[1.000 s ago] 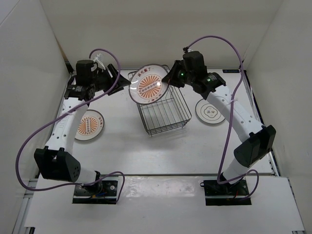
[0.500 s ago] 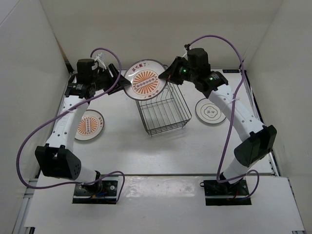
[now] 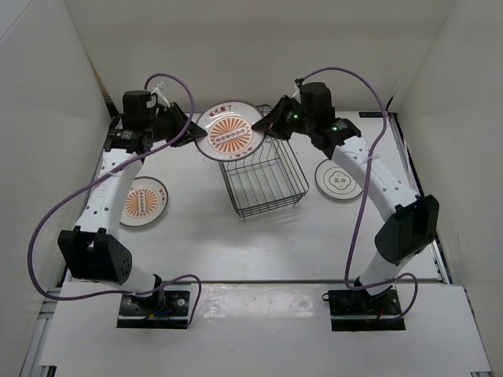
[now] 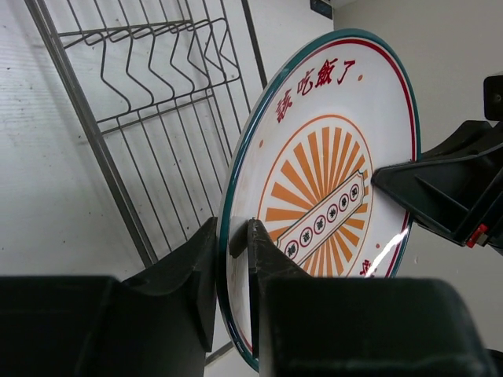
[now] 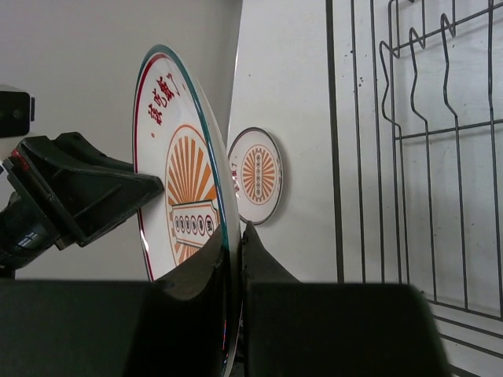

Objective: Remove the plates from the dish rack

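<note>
A round plate (image 3: 229,131) with an orange sunburst and a teal rim hangs upright in the air over the far left corner of the dish rack (image 3: 263,181). Both grippers grip it by opposite edges. My left gripper (image 3: 191,129) is shut on its left rim; in the left wrist view the fingers (image 4: 233,236) clasp the plate (image 4: 330,173) from both faces. My right gripper (image 3: 266,128) is shut on the right rim, seen edge-on (image 5: 234,236) against the plate (image 5: 177,157). No plates show in the dark wire rack (image 4: 149,102).
A second sunburst plate (image 3: 142,201) lies flat on the table at the left, also seen as the small plate (image 5: 257,174) in the right wrist view. A white plate with a dark rim (image 3: 339,179) lies right of the rack. White walls enclose the table on three sides.
The right gripper carried the plate left and slightly up toward the left gripper. The left gripper's fingers, open before, have closed on the plate's left rim.
</note>
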Controlling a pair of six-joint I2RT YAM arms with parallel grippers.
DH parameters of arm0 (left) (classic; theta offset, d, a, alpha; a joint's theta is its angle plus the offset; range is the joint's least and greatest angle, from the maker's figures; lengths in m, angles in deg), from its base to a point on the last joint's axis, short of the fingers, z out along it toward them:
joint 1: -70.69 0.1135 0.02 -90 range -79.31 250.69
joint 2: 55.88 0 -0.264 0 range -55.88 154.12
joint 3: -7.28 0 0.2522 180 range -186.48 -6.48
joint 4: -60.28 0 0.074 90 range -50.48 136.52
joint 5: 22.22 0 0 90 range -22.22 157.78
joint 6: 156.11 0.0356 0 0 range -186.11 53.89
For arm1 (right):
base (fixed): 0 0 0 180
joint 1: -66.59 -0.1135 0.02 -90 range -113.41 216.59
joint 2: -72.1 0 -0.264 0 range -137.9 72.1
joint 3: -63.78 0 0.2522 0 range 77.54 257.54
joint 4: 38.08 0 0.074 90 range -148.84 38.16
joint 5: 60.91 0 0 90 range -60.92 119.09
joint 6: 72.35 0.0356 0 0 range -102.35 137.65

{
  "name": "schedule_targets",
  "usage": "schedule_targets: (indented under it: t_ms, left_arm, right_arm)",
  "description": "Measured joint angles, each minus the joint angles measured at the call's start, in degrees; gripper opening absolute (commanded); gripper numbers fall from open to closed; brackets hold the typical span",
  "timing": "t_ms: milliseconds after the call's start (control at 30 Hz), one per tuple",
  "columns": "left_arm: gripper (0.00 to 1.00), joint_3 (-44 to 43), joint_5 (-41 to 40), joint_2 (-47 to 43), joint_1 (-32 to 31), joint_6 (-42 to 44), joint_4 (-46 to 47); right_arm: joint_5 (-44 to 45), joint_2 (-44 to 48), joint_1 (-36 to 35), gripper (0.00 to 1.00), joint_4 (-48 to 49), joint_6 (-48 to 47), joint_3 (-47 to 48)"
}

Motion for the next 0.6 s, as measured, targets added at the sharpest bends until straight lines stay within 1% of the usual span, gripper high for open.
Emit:
schedule_targets:
  t_ms: [67,133,200,233,300,333,367,400,433,500,600]
  left_arm:
    - [0.0,0.0,-0.4,0.1,0.0,0.0,-0.5]
    - [0.0,0.0,-0.7,0.1,0.2,-0.1,-0.9]
    - [0.0,0.0,-0.7,0.1,0.8,-0.2,-1.0]
    - [0.0,0.0,-0.6,0.1,1.0,-0.3,-1.1]
    - [0.0,0.0,-0.1,0.1,1.5,-0.5,-1.0]
    - [0.0,0.0,0.2,0.1,1.8,-0.6,-0.9]
    - [0.0,0.0,0.2,0.1,2.1,-0.7,-0.9]
    - [0.0,0.0,0.2,0.1,2.6,-0.7,-0.9]
    - [0.0,0.0,-0.2,0.1,3.0,-0.8,-0.9]
    - [0.0,0.2,-0.9,0.1,5.3,-1.4,-0.9]
    - [0.0,0.8,-2.1,0.1,11.3,-1.8,-1.5]
  right_arm:
    - [-0.5,0.0,0.2,0.06,0.8,0.9,-1.1]
    - [-1.3,0.1,0.4,0.06,1.6,1.7,-2.0]
    - [-2.0,0.1,0.6,0.1,2.5,2.2,-2.6]
    - [-2.4,0.1,0.8,0.1,2.7,2.4,-2.7]
    - [-3.8,0.1,1.0,0.17,3.2,2.6,-2.7]
    - [-4.5,0.1,1.1,0.24,3.4,2.8,-2.7]
    - [-5.1,0.1,1.2,0.57,3.5,3.1,-2.8]
    - [-5.7,0.1,1.4,0.82,3.7,3.8,-2.8]
    - [-6.6,0.1,1.7,0.9,4.1,4.1,-2.8]
    - [-7.9,0.1,2.4,0.9,4.7,4.2,-2.8]
    - [-9.0,0.4,3.8,0.9,4.8,4.7,-3.3]
